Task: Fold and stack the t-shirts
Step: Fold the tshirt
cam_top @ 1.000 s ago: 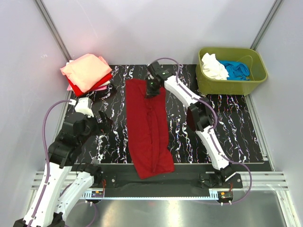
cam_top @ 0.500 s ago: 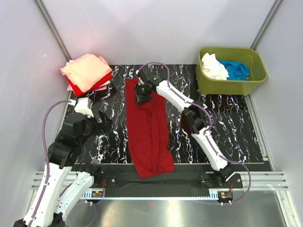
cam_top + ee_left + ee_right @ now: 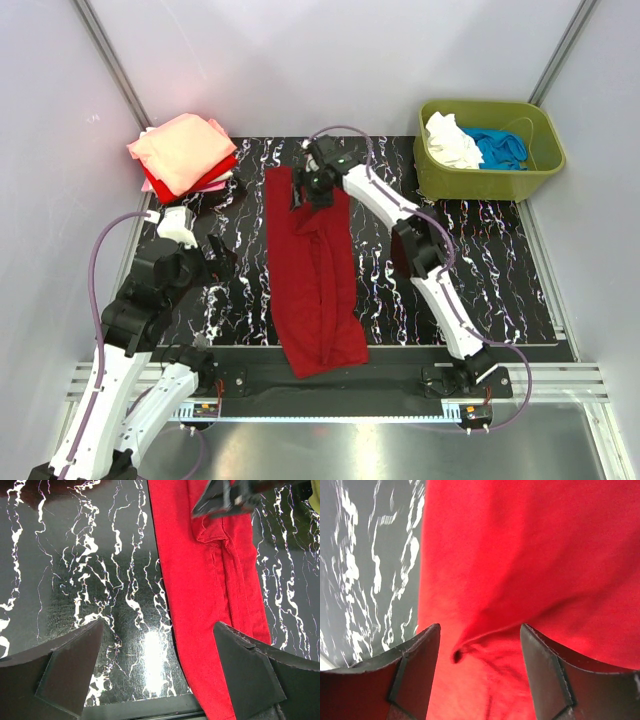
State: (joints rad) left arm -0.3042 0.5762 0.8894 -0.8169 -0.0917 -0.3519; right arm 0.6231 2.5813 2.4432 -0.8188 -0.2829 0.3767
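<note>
A dark red t-shirt [image 3: 315, 280] lies folded lengthwise as a long strip down the middle of the black marbled mat [image 3: 490, 270]. My right gripper [image 3: 308, 190] hovers just over its far end, jaws open, with only a small fold of red cloth [image 3: 520, 555] lying loose between the fingers [image 3: 415, 665]. My left gripper [image 3: 220, 252] stands wide open above bare mat to the left of the shirt [image 3: 215, 595], holding nothing. Folded t-shirts [image 3: 182, 152], salmon-pink on top of red and pink, are stacked at the far left.
An olive-green tub [image 3: 540, 135] at the far right holds a white tee [image 3: 450, 140] and a blue one [image 3: 497, 148]. The shirt's near end reaches the mat's front edge. Grey walls close in both sides.
The right gripper has opened and let go of the shirt's far end. It swung left over the cloth, then came slightly back right. The left arm has not moved.
</note>
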